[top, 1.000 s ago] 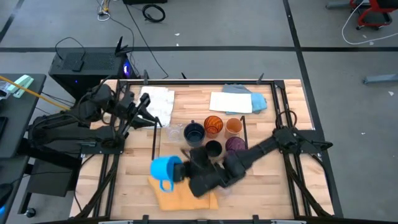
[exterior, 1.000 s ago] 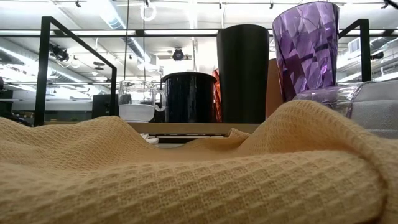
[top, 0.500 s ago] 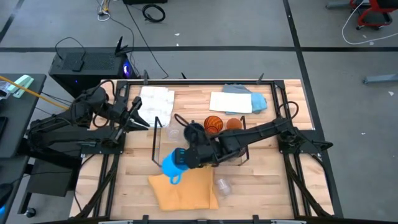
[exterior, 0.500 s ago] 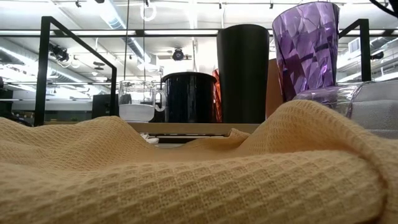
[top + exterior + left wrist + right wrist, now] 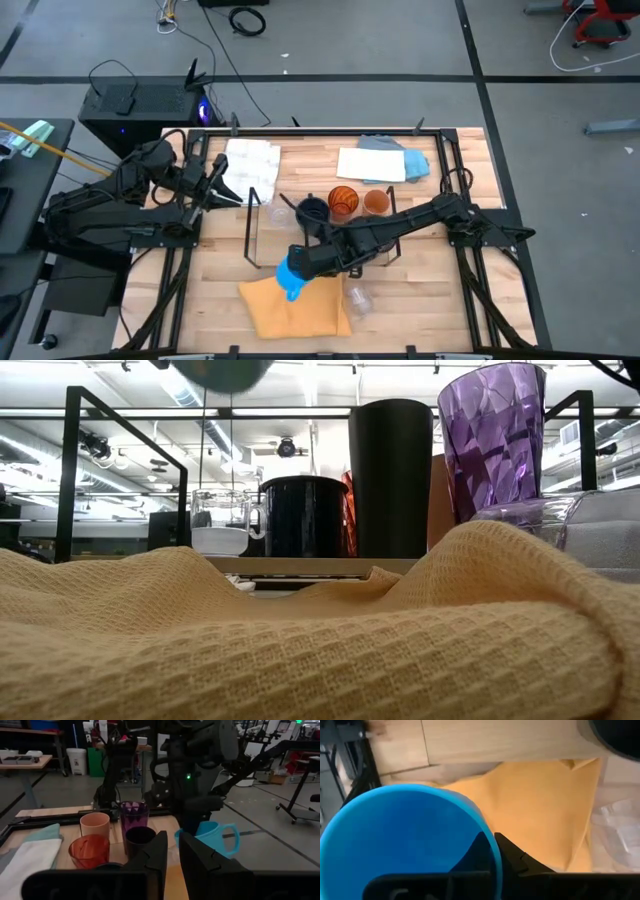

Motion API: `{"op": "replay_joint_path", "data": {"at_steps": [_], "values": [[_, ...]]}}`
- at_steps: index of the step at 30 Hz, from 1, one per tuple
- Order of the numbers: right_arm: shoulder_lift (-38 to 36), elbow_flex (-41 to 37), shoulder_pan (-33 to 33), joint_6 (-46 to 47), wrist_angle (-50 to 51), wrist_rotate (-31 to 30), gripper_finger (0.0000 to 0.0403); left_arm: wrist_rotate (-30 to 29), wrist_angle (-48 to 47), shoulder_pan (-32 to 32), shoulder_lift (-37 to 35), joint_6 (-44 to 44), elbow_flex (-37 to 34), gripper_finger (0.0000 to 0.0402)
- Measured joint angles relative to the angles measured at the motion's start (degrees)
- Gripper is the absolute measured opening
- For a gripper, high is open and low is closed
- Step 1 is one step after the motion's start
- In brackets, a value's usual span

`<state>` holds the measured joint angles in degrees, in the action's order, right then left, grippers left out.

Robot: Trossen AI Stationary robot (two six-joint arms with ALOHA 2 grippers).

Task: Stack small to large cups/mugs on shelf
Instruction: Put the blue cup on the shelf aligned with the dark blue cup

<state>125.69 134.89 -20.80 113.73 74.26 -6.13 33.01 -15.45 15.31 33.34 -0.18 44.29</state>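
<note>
Currently: right gripper (image 5: 297,270) clamped on rim of blue mug (image 5: 292,276), one finger inside the bowl, one outside per right wrist view; jaws closed on the wall. Mug held above the yellow cloth (image 5: 295,310), at the front edge of the shelf (image 5: 262,262), arm stretched low across the shelf from the right side. Seen again in left wrist view as blue mug (image 5: 212,836) with handle sticking out sideways, and from the low camera only as a rounded blur at the top edge.

On the shelf: dark navy mug (image 5: 313,211), two orange cups (image 5: 343,200) side by side, clear glass (image 5: 279,214) just beside the navy mug. From the low camera, black cup (image 5: 391,478) and purple cup (image 5: 492,432) standing upright behind the cloth fold; both mostly hidden under the right arm from above. Another clear glass (image 5: 358,299) lying on the tabletop (image 5: 215,290) just beside the yellow cloth.

Left gripper (image 5: 216,186) parked off the left end of the shelf, near the white cloth (image 5: 251,159), holding nothing; jaws nearly together with a narrow gap in left wrist view. White and blue cloths (image 5: 385,163) at the back of the tabletop.
</note>
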Motion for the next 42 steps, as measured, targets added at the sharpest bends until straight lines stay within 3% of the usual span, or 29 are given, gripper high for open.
{"op": "replay_joint_path", "data": {"at_steps": [14,42], "values": [[6.55,-0.02,-0.63,2.96,-0.11,-1.16,0.0007,-1.31,-1.32,0.00,0.00,0.93,0.00,0.0053],[7.93,0.00,1.50,6.34,3.07,-3.26,0.0007,-1.31,-2.61,0.00,-0.01,1.03,0.00,0.0057]]}}
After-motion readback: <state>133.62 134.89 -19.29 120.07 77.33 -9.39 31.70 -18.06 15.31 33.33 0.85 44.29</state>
